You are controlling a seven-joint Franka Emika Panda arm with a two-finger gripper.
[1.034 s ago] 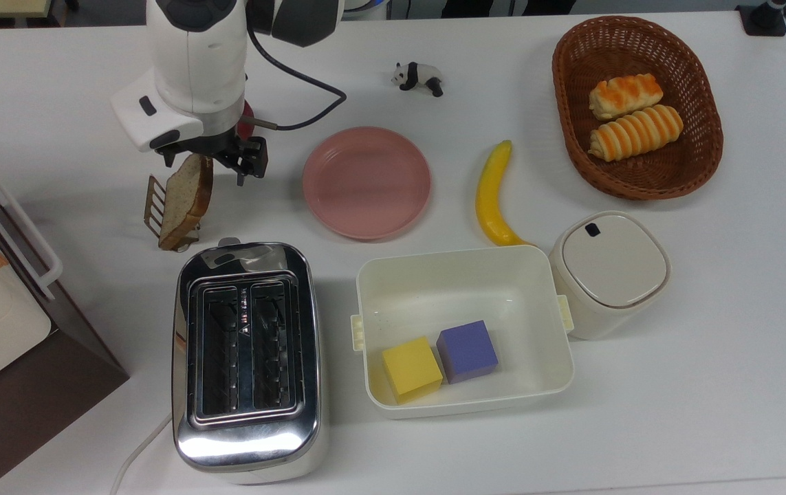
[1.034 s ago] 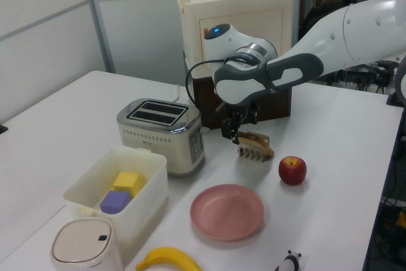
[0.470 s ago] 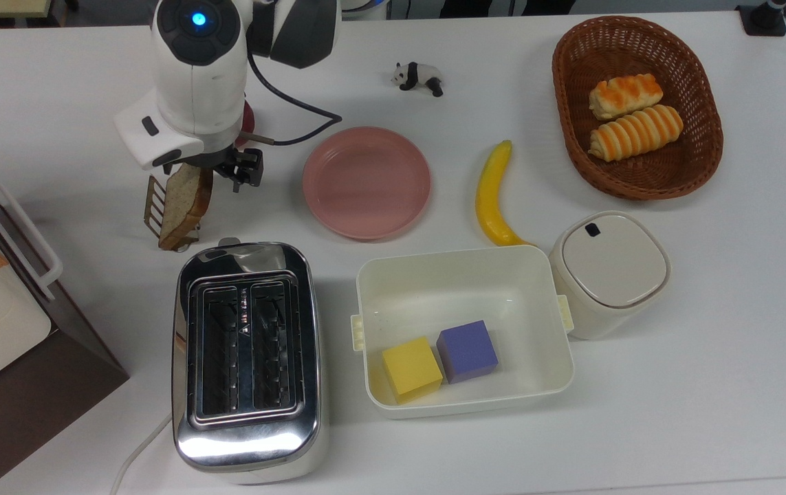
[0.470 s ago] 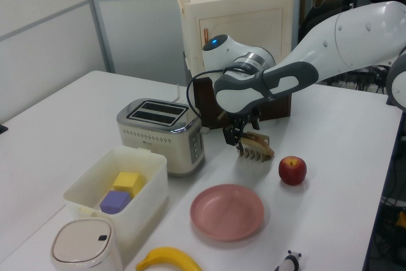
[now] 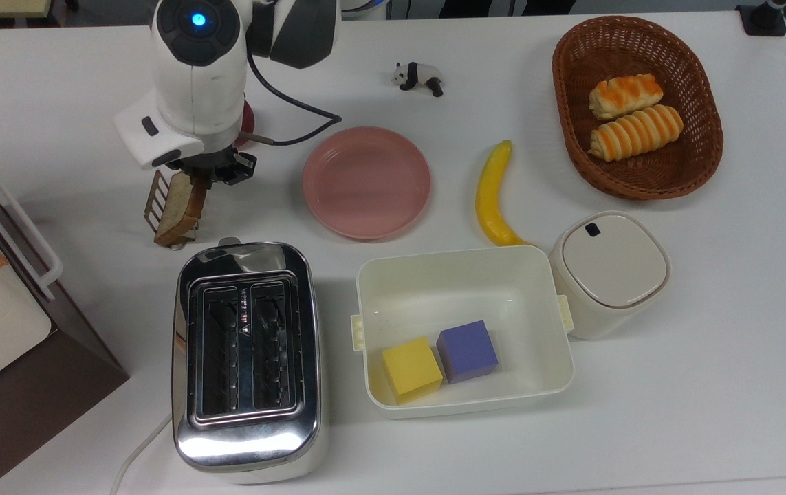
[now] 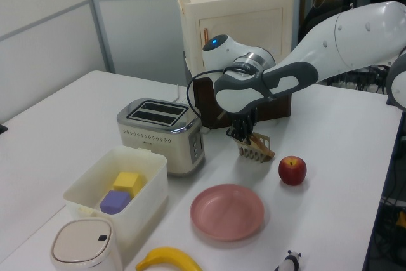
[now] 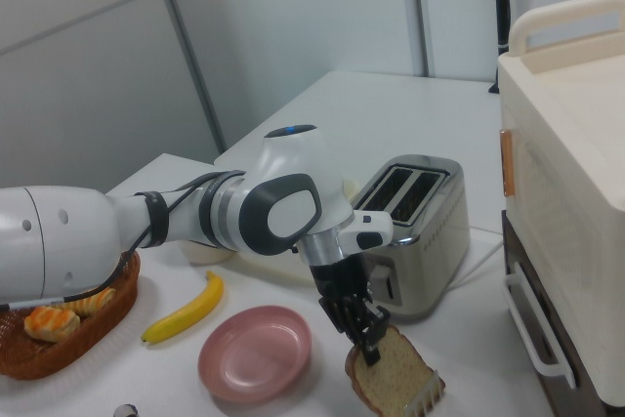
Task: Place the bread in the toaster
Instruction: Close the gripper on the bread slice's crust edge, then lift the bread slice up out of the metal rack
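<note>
The bread (image 5: 181, 208) is a light brown slice with a darker crust, standing on edge in a small wire toast rack (image 5: 154, 199) on the white table. My gripper (image 5: 208, 173) has come down from above and is shut on the slice's top edge, as the right view also shows for the gripper (image 7: 370, 332) and the bread (image 7: 395, 378). The chrome two-slot toaster (image 5: 248, 350) stands just in front of the rack in the top view, with both slots empty. In the left view the gripper (image 6: 245, 138) sits over the rack (image 6: 257, 150), right of the toaster (image 6: 162, 132).
A red apple (image 6: 292, 169) lies beside the rack. A pink plate (image 5: 366, 182), a banana (image 5: 492, 196), a white bin (image 5: 393, 275) holding two cubes, a lidded container (image 5: 609, 271), a basket (image 5: 564, 103) of rolls and a panda figure (image 5: 418, 75) share the table. A cream cabinet (image 7: 576, 173) stands near the toaster.
The gripper has dropped lower and its fingers have narrowed onto the bread's top edge. The slice now stands more upright in the rack, which shifted slightly.
</note>
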